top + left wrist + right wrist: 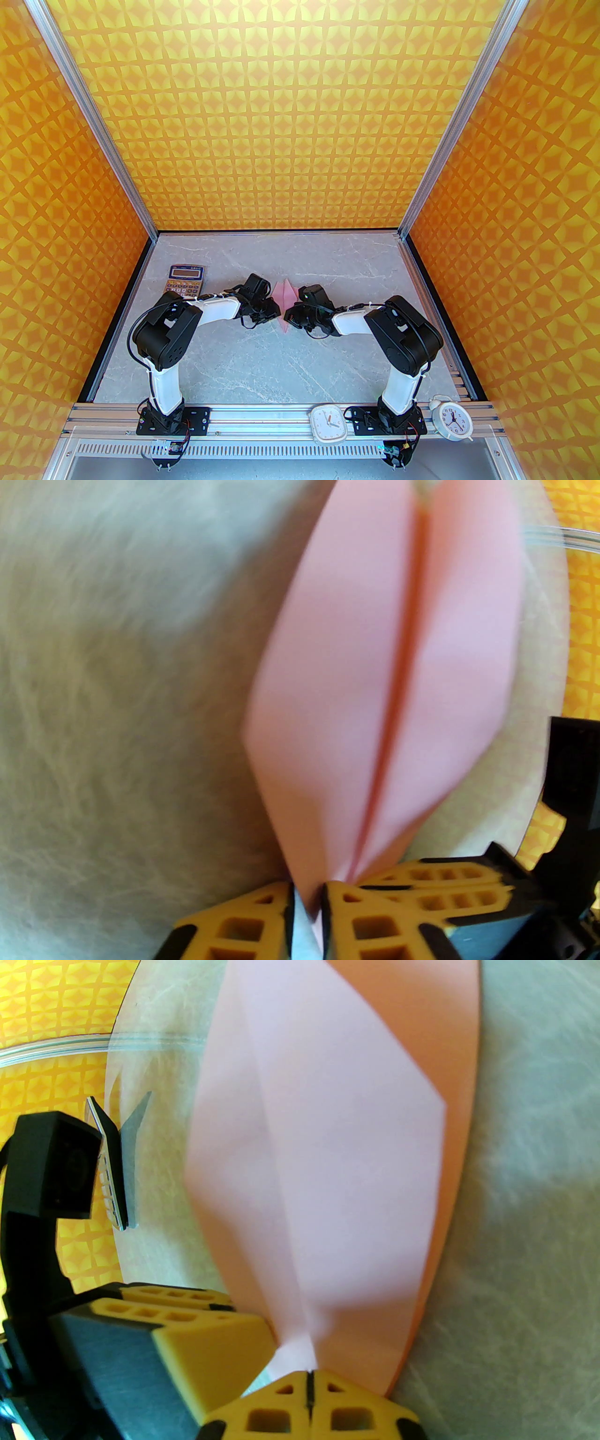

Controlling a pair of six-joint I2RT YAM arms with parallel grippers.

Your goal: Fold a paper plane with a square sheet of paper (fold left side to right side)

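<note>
Left wrist: left end effector (307, 904) narrow, a corner of the folded pink paper (337, 691) pinched between its fingers. A centre crease runs away across the grey table (117, 714).
Right wrist: right end effector (309, 1382) closed tight, with its tips on top of the paper.
Top: paper sits mid-table, with both end effectors meeting at it. Calculator (186, 279) is at far left, apart.

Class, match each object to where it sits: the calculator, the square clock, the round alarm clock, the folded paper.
Things:
1 calculator
2 square clock
3 round alarm clock
4 folded paper

Places:
A rail, right end
B table, centre
C table, far left
D rail, near the middle

Pairs: 1-C, 2-D, 3-A, 4-B.
</note>
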